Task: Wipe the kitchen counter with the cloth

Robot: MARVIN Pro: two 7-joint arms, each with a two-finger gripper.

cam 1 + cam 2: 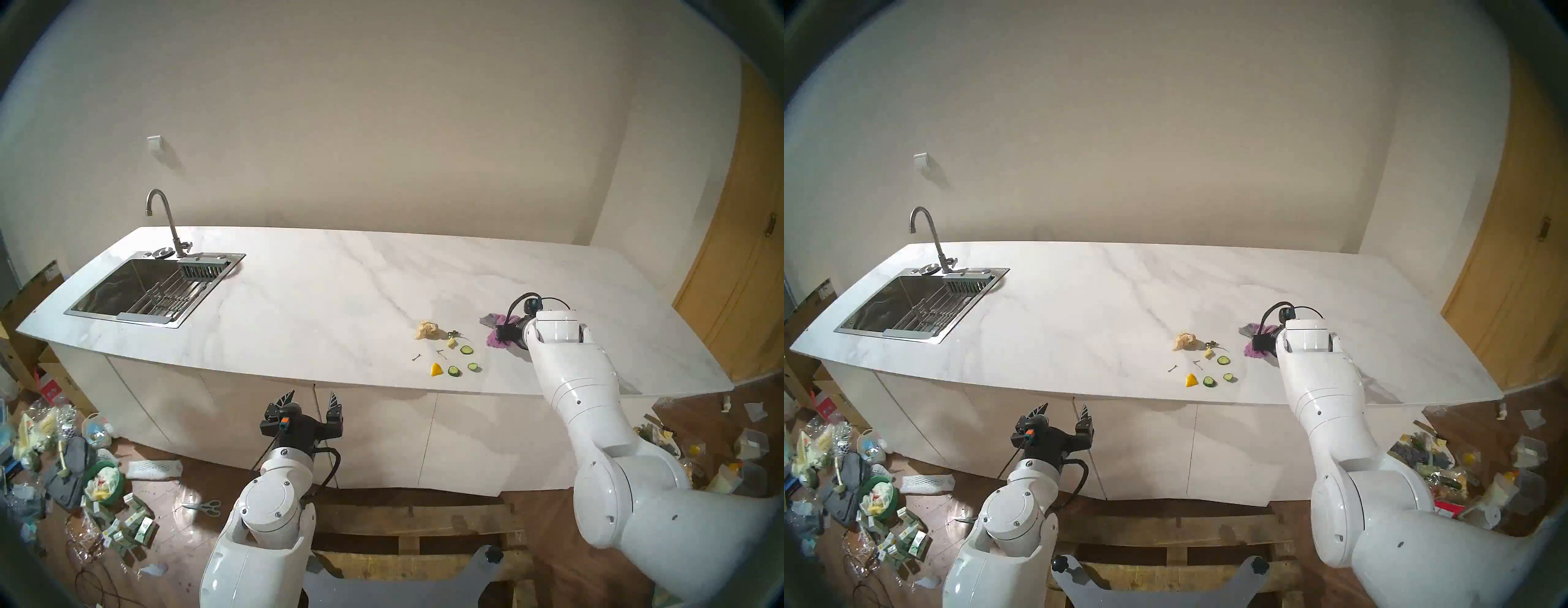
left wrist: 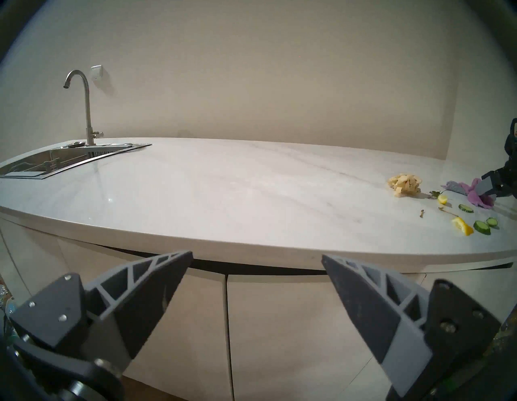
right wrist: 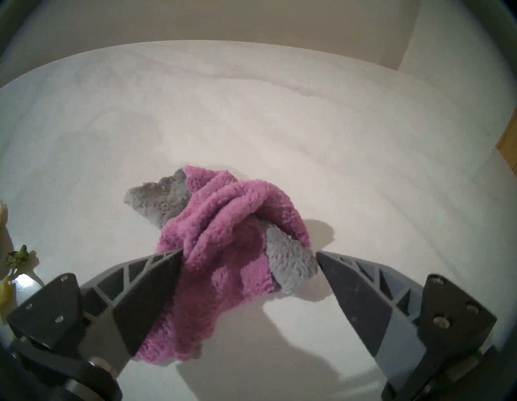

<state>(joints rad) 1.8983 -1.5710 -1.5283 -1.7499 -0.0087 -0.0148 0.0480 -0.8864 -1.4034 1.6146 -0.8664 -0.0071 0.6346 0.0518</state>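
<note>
The purple fuzzy cloth with a grey-blue patch lies bunched on the white marble-look kitchen counter, right of centre. My right gripper is open and low over the counter, one finger on each side of the cloth. Its left finger touches the purple fabric. Its right finger stands just off the grey patch. From the head views the wrist hides most of this gripper. My left gripper is open and empty, in front of the white cabinet fronts below the counter's front edge.
A beige paper wad, cucumber slices, a lemon wedge and small stems lie left of the cloth. The steel sink with faucet is at the counter's left end. Clutter covers the floor on both sides.
</note>
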